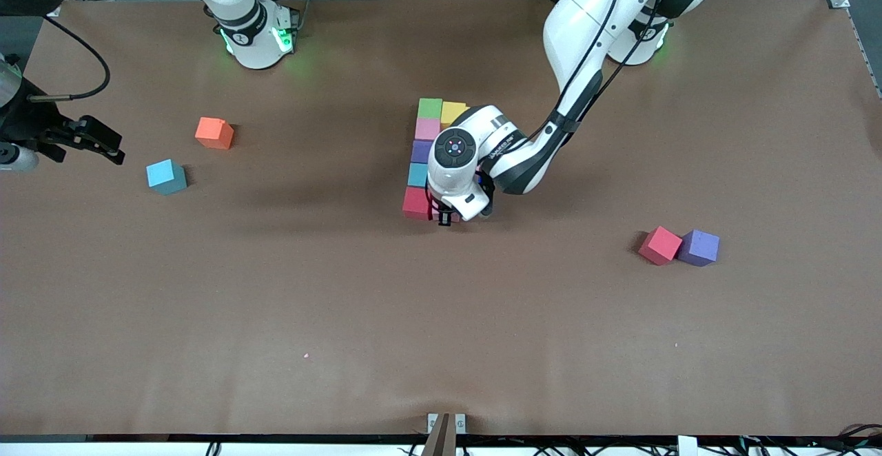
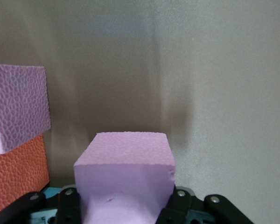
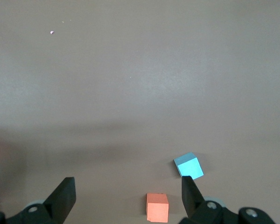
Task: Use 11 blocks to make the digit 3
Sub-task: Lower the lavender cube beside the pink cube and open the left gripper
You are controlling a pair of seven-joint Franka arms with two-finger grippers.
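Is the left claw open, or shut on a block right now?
Shut on a pink block: in the left wrist view the left claw has a finger pressed against each side of it, beside the column's red block.

You see a plain pink block point(image 2: 124, 175), loose orange point(image 1: 214, 133), cyan point(image 1: 166, 176), red point(image 1: 659, 244) and purple point(image 1: 699, 247) blocks, brown table point(image 1: 275, 318).

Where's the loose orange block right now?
In the front view the orange block sits alone toward the right arm's end of the table, beside the cyan block and farther from the camera than it.
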